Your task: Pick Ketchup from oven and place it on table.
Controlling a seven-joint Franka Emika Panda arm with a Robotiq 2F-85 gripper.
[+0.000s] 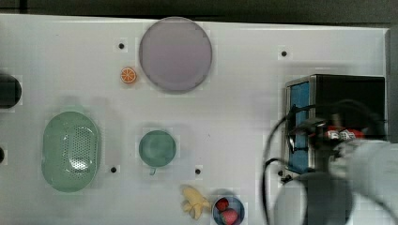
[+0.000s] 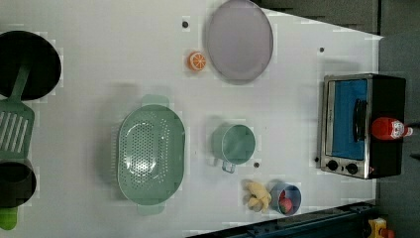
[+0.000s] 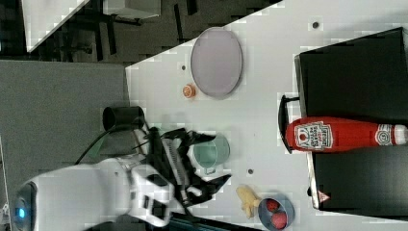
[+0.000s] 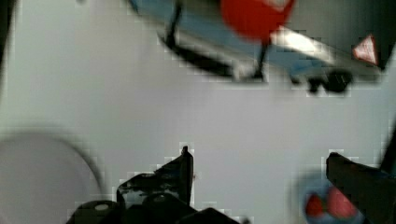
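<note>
Right view: ketchup (image 3: 337, 134) lying on top of the oven (image 3: 356, 96), apparently untouched. Jaws (image 3: 211, 159) wide open, empty. Best to straddle the bottle's middle, squeezing across its width.

table (image 2: 99, 74) | oven (image 2: 364, 126) | colander (image 2: 151, 153) | plate (image 2: 239, 39) | mug (image 2: 234, 145)

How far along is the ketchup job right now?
Nothing looks finished yet. The ketchup lies on its side on top of the oven, untouched. In hand: the gripper is open and empty, apart from the bottle, high over the table near the oven. Left to do: reach the bottle, grasp it, lift it off and set it on the table.
</note>
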